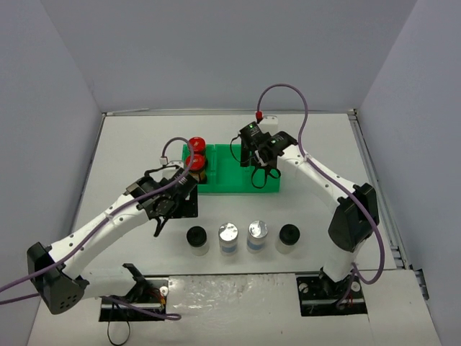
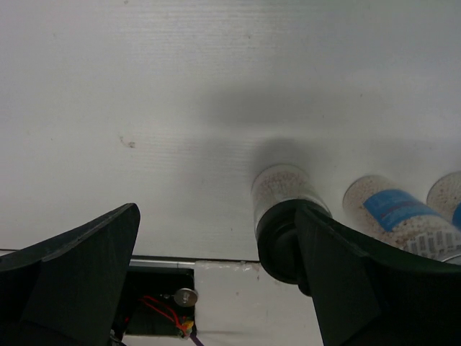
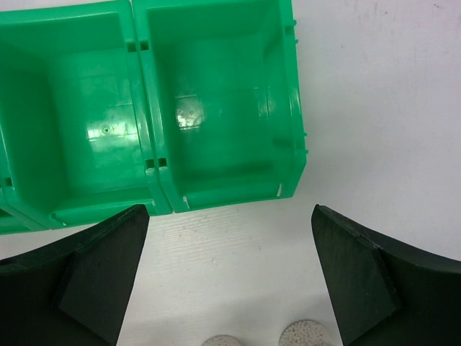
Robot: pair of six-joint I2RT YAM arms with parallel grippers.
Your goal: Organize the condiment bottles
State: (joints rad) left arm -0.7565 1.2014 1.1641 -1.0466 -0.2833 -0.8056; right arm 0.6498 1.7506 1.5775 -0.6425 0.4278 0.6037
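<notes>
Top external view: both red-capped jars [image 1: 197, 145] sit in green tray [image 1: 238, 176] [image 1: 263, 176] left compartment, presumably grouped by cap colour; L hand [image 1: 163, 220] and R hand open, holding nothing.

Near side, a barrier: left black-capped jar [image 1: 196, 236], two silver-capped jars [image 1: 227, 232] and right black-capped jar [image 1: 289, 234] stand in one row, only slim gaps between them. Left gripper [image 1: 161, 222] hangs wide open just left of that row, the end jar close by one finger, bare table [image 1: 119, 155] beyond. Up at the green tray [image 1: 220, 176], red-capped jars [image 1: 196, 153] block the left compartment. Middle and right compartments gape open from above, right gripper [image 1: 261, 174] spread over the right one's near wall.
</notes>
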